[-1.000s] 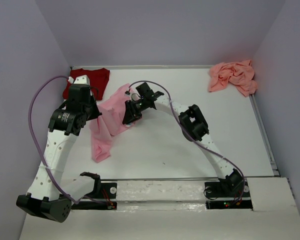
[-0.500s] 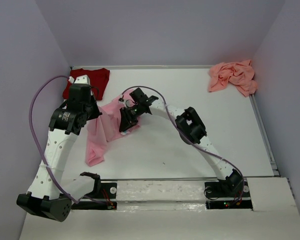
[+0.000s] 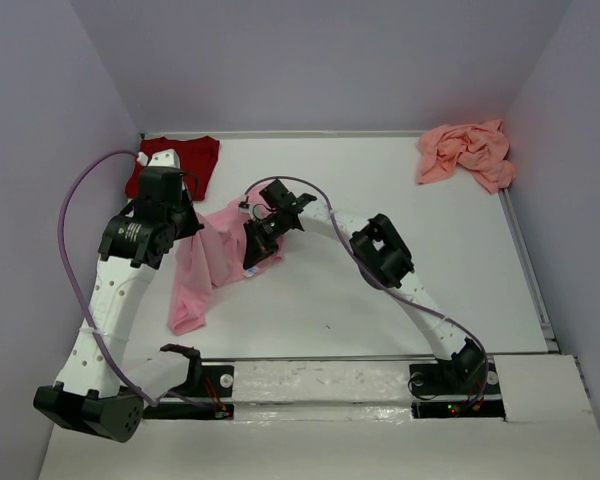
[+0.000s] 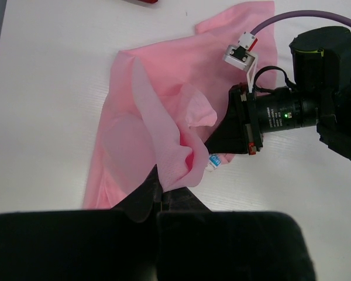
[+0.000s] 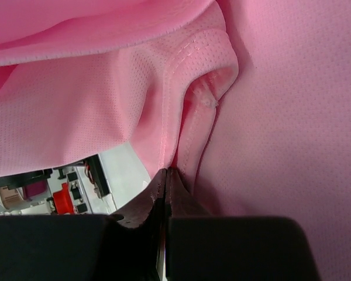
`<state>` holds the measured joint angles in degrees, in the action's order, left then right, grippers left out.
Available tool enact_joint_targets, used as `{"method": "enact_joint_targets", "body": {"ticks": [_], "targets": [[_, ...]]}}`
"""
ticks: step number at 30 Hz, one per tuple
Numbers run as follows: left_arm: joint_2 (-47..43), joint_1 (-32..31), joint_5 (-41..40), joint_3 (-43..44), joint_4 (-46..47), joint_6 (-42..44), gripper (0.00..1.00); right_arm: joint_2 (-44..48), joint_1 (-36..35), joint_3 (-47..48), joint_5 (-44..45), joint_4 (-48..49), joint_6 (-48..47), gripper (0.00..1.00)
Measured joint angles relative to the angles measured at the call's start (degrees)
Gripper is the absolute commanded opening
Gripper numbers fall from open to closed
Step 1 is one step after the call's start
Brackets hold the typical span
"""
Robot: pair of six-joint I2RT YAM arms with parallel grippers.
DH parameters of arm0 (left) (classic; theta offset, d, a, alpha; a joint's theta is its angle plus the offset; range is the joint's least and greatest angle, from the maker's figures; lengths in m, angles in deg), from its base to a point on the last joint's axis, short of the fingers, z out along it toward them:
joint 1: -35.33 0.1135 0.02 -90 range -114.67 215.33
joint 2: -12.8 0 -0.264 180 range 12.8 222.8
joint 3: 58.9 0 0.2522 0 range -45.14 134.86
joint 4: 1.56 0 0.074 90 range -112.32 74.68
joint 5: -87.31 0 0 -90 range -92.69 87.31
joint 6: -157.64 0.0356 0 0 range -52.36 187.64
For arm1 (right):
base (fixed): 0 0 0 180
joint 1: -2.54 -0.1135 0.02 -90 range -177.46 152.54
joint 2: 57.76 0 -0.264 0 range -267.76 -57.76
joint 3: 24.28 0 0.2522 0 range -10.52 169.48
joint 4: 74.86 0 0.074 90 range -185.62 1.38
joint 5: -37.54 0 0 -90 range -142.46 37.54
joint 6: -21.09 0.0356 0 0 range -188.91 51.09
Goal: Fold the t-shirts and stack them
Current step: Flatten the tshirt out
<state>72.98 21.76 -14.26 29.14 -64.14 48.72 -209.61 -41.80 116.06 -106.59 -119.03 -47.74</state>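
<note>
Three tees in play here, and only one is getting any attention. The dark red tee [image 3: 173, 163] sits fairly flat in the far left corner of the surface [image 3: 380, 300], so I'd guess that's where the stack goes. The salmon-pink tee [image 3: 467, 152] is a crumpled heap way off in the far right corner, untouched and presumably waiting its turn. The light pink tee [image 3: 205, 265] is left of centre, bunched up between the two arms, with its lower part trailing toward the near edge. The left end effector [image 4: 161, 186] is clamped tight on a fold of that pink cloth and holds it up in a little peak. The right end effector [image 5: 167, 174] is pinched shut on the stitched hem around the neck opening, just beside the small white neck label [image 4: 214, 162]. Both grips sit close together, near the collar end, and I think that's the point: grab two spots along the top edge, then pull them apart so the shirt hangs or spreads flat before any fold happens. Right now it's far too rumpled to fold, so I'd call this the straightening-out stage, early on. The main risk I see is either pinch catching two layers, which would leave it twisted.
</note>
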Motion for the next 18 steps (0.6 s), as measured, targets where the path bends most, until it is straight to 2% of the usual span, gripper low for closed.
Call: {"method": "enact_joint_targets", "body": {"ticks": [6, 18], "targets": [[0.2, 0.0, -0.7, -0.1, 0.7, 0.0, 0.0, 4.3, 1.0, -3.5, 1.9, -1.9, 0.2, 0.0], [2.3, 0.0, -0.9, -0.8, 4.2, 0.7, 0.0, 31.6, 15.3, -13.1, 5.4, -1.7, 1.7, 0.0]]}}
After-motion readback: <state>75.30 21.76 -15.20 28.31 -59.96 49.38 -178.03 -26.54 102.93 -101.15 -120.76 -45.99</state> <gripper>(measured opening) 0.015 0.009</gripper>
